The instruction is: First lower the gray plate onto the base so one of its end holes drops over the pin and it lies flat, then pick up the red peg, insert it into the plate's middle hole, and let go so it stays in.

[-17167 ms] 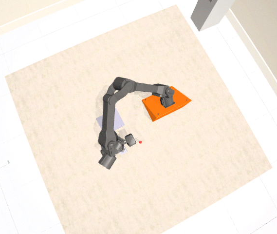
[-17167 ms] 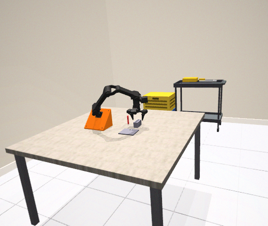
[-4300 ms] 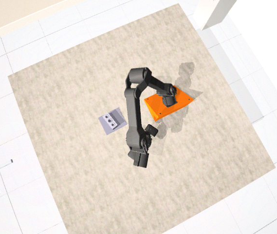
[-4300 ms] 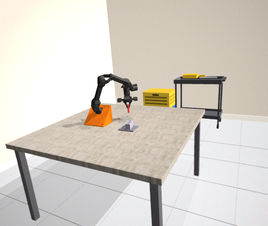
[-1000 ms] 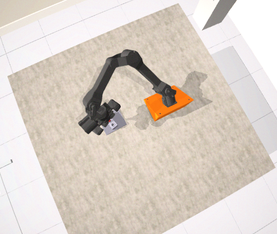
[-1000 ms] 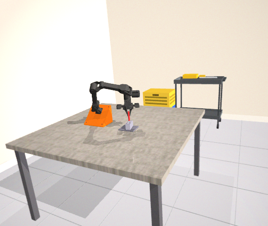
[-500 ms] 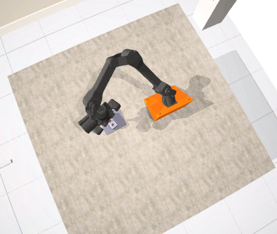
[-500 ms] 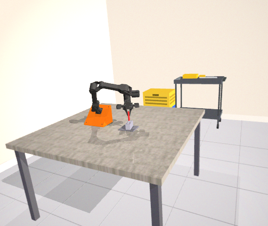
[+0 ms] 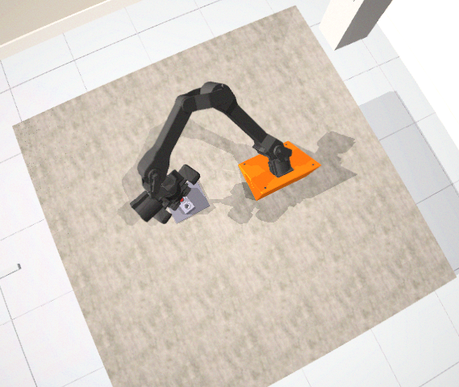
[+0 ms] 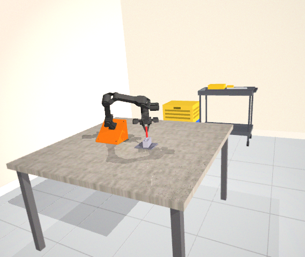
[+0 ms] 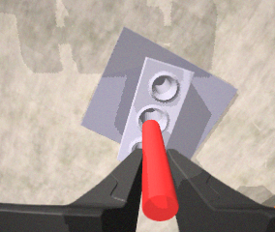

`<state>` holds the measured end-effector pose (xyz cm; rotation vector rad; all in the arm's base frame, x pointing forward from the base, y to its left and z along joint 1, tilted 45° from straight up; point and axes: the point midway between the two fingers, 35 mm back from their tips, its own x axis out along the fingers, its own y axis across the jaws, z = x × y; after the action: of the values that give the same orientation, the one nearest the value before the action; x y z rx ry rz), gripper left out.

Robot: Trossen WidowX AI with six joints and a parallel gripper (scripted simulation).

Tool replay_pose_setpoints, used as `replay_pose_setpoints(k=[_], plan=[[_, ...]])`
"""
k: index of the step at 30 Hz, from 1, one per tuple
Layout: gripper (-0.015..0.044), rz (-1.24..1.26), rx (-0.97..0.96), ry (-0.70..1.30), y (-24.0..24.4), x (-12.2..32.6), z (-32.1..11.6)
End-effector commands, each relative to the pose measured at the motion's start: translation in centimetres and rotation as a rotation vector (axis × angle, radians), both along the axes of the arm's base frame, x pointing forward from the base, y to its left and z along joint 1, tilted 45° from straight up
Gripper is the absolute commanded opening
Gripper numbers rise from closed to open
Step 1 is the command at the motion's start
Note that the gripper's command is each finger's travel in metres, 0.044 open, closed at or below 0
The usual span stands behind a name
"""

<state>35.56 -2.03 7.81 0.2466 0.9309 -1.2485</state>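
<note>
The claw (image 9: pixel 181 201) (image 10: pixel 146 129) (image 11: pixel 154 156) is pinching the red peg (image 9: pixel 182 200) (image 10: pixel 146 131) (image 11: pixel 159 179) lengthwise, apparently keeping its lower end free for the middle hole. The gray plate (image 9: pixel 189 210) (image 10: pixel 147 143) (image 11: pixel 137 116) is lying on the base (image 9: pixel 201 198) (image 10: pixel 138 146) (image 11: pixel 104 97), inward from the surface's (image 9: pixel 229 291) (image 10: pixel 105 171) (image 11: pixel 26 145) edges, seemingly seated to receive it.

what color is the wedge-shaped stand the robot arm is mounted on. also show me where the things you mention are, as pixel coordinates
Bright orange; the wedge-shaped stand (image 9: pixel 300 160) (image 10: pixel 121 135) shows best in the top view.
</note>
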Motion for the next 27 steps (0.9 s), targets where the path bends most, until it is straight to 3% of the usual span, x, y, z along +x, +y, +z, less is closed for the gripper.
replay_pose_setpoints(k=[1,27], plan=[[0.0,0.002,-0.003,0.003,0.0,0.0,0.0],[0.0,0.0,-0.002,-0.001,-1.2,-0.1,-1.1]])
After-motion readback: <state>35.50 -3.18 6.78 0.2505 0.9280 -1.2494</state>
